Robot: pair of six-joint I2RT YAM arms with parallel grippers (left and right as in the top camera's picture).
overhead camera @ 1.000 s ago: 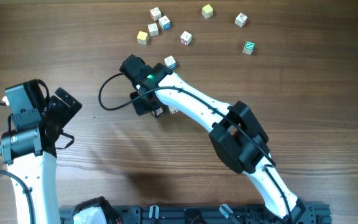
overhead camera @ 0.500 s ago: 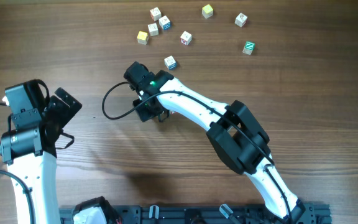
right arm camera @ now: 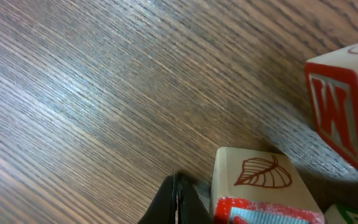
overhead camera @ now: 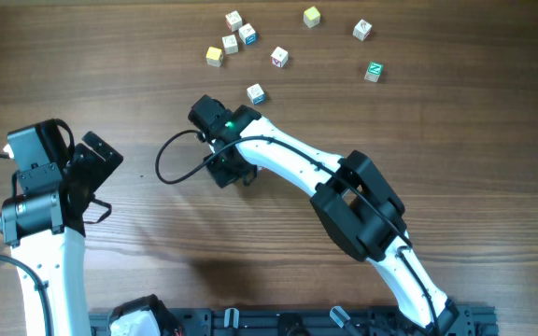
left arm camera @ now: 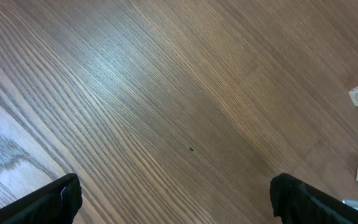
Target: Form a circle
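Cubes [right arm camera: 257, 180] wooden, square-edged, letter-printed; table [right arm camera: 73, 93] streaky woodgrain; right gripper [right arm camera: 178, 200] closed.

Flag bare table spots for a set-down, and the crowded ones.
Bare: top-left table between the left arm and the loose cubes; right side past the right arm. Crowded: top centre, and the clustered cubes beside the right hand.

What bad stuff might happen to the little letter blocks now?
1. The shut right fingers sit right next to the leaf block. A hard nudge might spin it or knock it into the red W block, spoiling the ring.
2. The right arm covers those blocks from above, so a gap might go unnoticed.
3. The blue-lettered block lies close to the arm's wrist and might get bumped away.
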